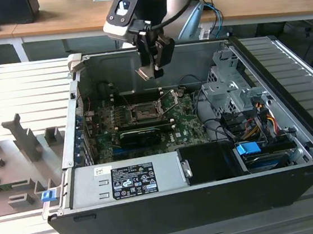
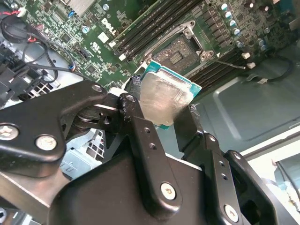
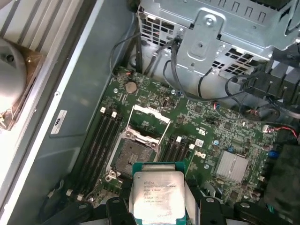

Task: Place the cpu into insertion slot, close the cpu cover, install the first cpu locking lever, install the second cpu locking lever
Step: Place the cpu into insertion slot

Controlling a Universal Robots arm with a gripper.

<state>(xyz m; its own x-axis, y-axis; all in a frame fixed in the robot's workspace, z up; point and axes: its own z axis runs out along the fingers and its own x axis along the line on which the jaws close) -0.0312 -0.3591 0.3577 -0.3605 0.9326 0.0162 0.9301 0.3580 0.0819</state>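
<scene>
My gripper [image 1: 152, 66] hangs over the open computer case, shut on the cpu [image 1: 144, 73], a flat silver-topped chip with a green edge. It is held a good way above the motherboard. Below it lies the insertion slot [image 1: 144, 114], uncovered, with its dark pin grid showing. In the second wrist view the cpu [image 2: 164, 101] sits between two black fingers [image 2: 136, 122], with the insertion slot [image 2: 177, 49] beyond it. In the first wrist view the cpu [image 3: 157, 192] is close beside the insertion slot [image 3: 131, 157]. The cpu cover [image 3: 150, 123] stands swung open at the slot's edge.
Memory slots [image 3: 101, 136] flank the socket. A long black memory slot [image 1: 141, 134] lies just in front of it. A power supply [image 1: 129, 179] runs along the near wall. A metal drive cage [image 1: 226, 86] with cables fills the exterior view's right. Grey fixtures [image 1: 21, 143] stand outside on the left.
</scene>
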